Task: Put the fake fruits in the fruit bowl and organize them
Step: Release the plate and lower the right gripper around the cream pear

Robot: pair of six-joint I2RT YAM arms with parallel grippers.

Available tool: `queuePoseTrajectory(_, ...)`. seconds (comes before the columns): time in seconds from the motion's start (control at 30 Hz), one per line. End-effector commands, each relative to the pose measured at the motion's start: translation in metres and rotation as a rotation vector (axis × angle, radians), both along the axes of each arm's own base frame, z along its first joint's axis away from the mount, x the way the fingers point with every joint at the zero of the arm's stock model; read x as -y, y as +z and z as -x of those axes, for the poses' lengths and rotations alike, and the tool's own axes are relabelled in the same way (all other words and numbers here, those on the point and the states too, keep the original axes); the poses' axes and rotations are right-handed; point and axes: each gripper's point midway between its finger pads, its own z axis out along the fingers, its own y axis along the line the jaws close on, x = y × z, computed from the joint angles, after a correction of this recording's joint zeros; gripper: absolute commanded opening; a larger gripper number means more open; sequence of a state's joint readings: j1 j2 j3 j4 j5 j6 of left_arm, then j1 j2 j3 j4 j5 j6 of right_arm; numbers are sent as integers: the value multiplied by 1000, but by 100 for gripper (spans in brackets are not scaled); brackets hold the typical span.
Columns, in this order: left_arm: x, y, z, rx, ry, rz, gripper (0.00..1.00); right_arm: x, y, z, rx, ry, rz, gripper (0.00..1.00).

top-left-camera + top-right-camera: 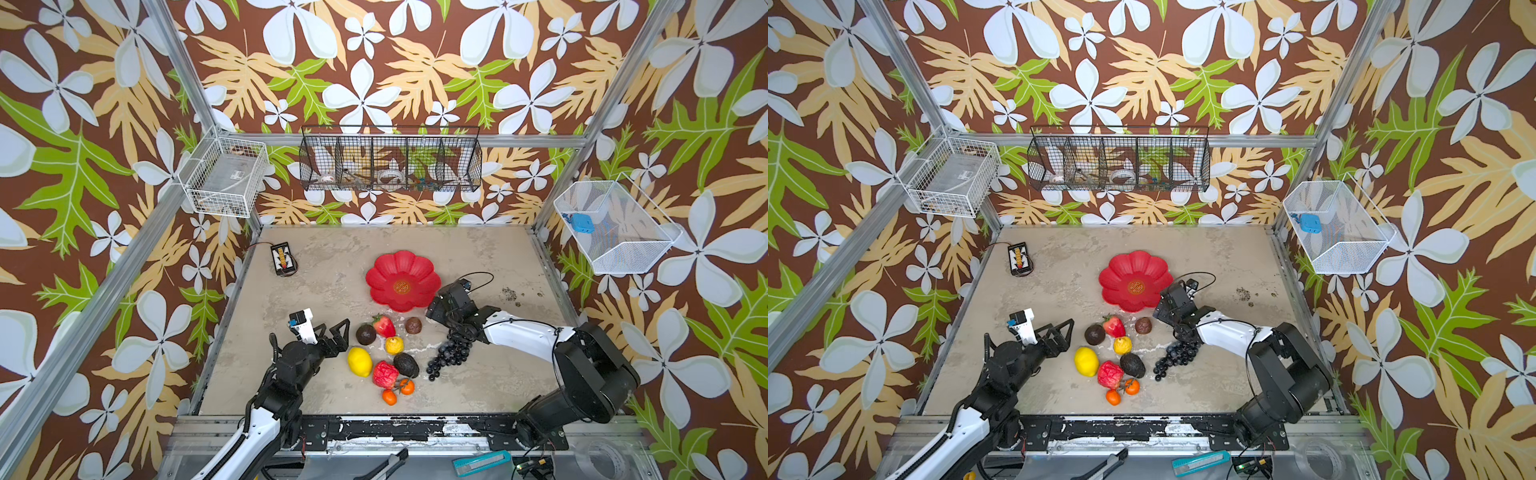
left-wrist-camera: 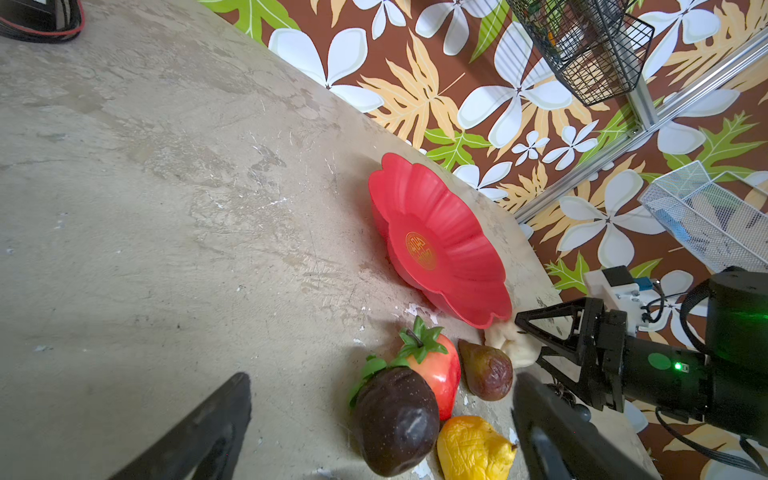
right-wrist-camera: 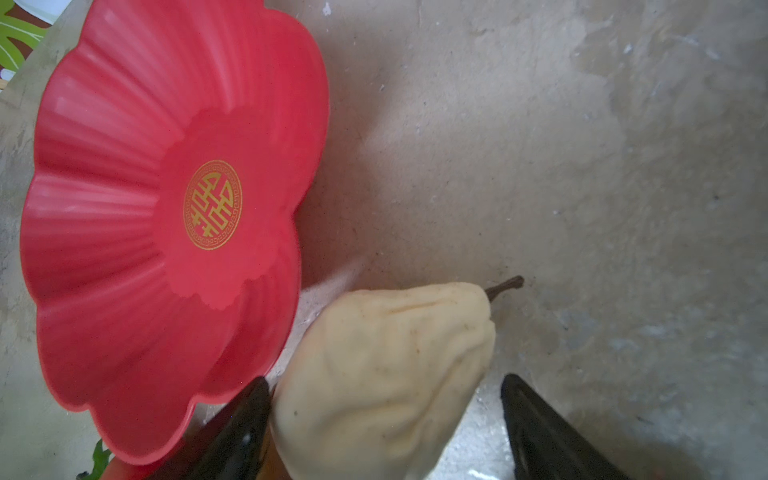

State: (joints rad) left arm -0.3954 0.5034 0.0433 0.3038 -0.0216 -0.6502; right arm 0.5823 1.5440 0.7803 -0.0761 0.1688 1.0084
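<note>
- Beside the rim of the red fruit bowl (image 1: 388, 268), the beige pear (image 3: 395, 332) lies on the table (image 1: 478, 257) between the spread jaws of the right gripper (image 3: 384, 380).
- Further left, the left gripper (image 1: 333, 330) gapes wide, empty, just beside a dark fruit (image 1: 365, 334).
- Nearby, the lemon (image 1: 360, 361), strawberry (image 1: 384, 326) and grape bunch (image 1: 449, 359) lie clustered on the table, outside the bowl.

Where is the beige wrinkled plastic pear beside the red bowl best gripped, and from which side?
Grip the beige wrinkled plastic pear across its wide belly, coming from the end opposite its stem. It lies on its side, stem pointing away from the open right gripper, which straddles that belly.
</note>
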Motion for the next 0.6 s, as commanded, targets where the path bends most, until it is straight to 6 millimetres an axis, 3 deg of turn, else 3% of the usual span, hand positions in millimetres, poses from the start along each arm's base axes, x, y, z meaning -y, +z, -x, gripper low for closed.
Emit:
queuePoseTrajectory(0.0, 0, 4, -1, 24, -1, 7, 99, 11, 0, -1, 6, -24, 23, 86)
queuePoseTrajectory(0.13, 0, 3, -1, 22, 0, 7, 99, 17, 1, 2, 5, -32, 35, 86)
queuePoseTrajectory(0.57, 1, 2, -2, 17, -5, 5, 99, 4, -14, 2, -37, 34, 43, 85)
